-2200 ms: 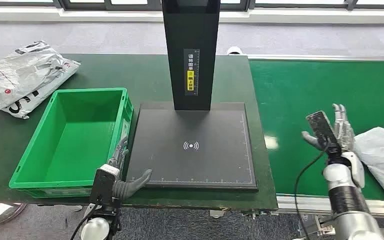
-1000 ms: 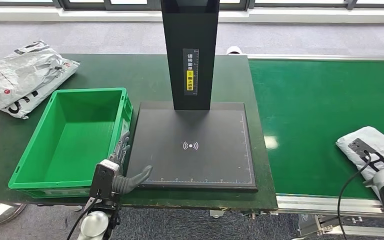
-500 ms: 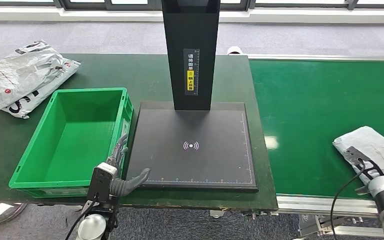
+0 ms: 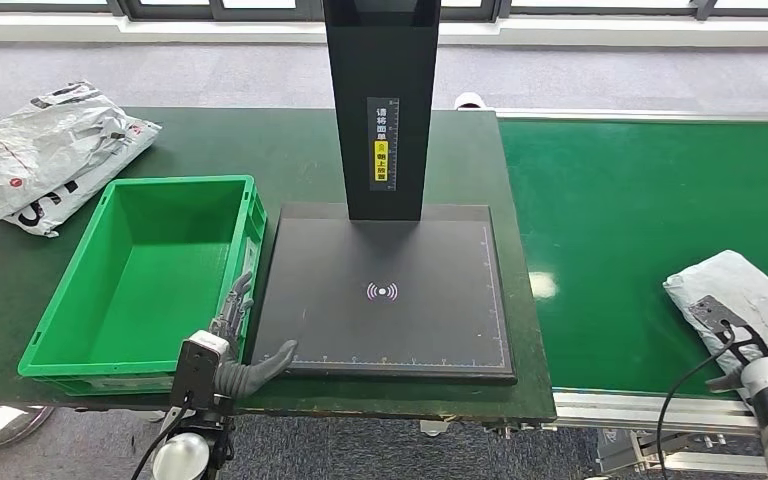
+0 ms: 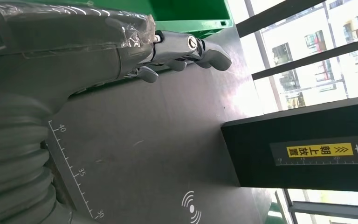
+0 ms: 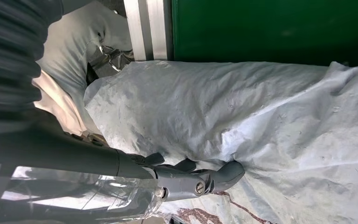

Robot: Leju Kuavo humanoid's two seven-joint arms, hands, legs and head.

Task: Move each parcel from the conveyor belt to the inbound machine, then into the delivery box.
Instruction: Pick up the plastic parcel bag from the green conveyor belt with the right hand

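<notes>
Crinkled, glossy plastic on the grey parcel [image 6: 242, 121]. Smooth shiny green on the conveyor belt [image 4: 640, 200]. Hard shiny plastic on the green box [image 4: 90, 355].

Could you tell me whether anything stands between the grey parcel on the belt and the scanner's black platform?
Nothing visible does. The grey parcel lies on the green belt under the right hand; the black platform is bare.

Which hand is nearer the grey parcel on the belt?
Right. The right hand presses its fingers into the grey parcel on the conveyor belt. The left hand sits far off, between the green bin and the scanner pad.
</notes>
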